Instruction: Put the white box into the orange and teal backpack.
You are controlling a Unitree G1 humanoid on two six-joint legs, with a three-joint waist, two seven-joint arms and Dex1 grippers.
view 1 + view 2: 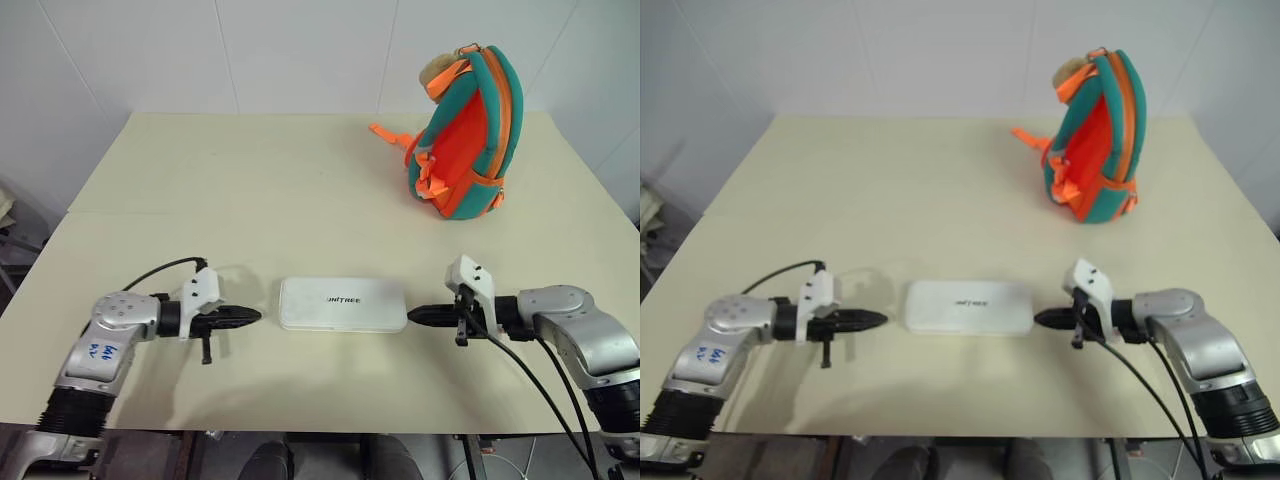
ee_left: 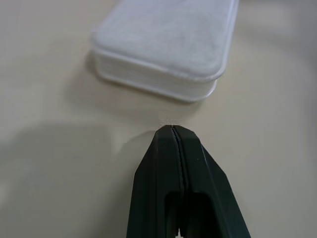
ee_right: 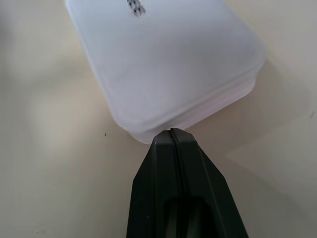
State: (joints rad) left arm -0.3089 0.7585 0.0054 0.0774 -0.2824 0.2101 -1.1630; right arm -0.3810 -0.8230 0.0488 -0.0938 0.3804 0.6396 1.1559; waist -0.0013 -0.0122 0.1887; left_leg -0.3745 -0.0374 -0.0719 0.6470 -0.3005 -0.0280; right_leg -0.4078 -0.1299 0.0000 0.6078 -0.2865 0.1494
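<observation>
The white box (image 1: 343, 304) lies flat near the table's front edge, its dark lettering facing up. My left gripper (image 1: 256, 316) is shut and points at the box's left end with a small gap between them; the wrist view shows its closed fingertips (image 2: 172, 131) just short of the box (image 2: 168, 44). My right gripper (image 1: 413, 315) is shut too, with its tip (image 3: 171, 132) right at the box's right end (image 3: 168, 64). The orange and teal backpack (image 1: 465, 130) stands upright at the far right of the table, well away from both grippers.
The cream table (image 1: 250, 180) stretches broad and bare between the box and the backpack. An orange strap (image 1: 388, 132) trails on the surface left of the backpack. White walls rise behind the table's far edge.
</observation>
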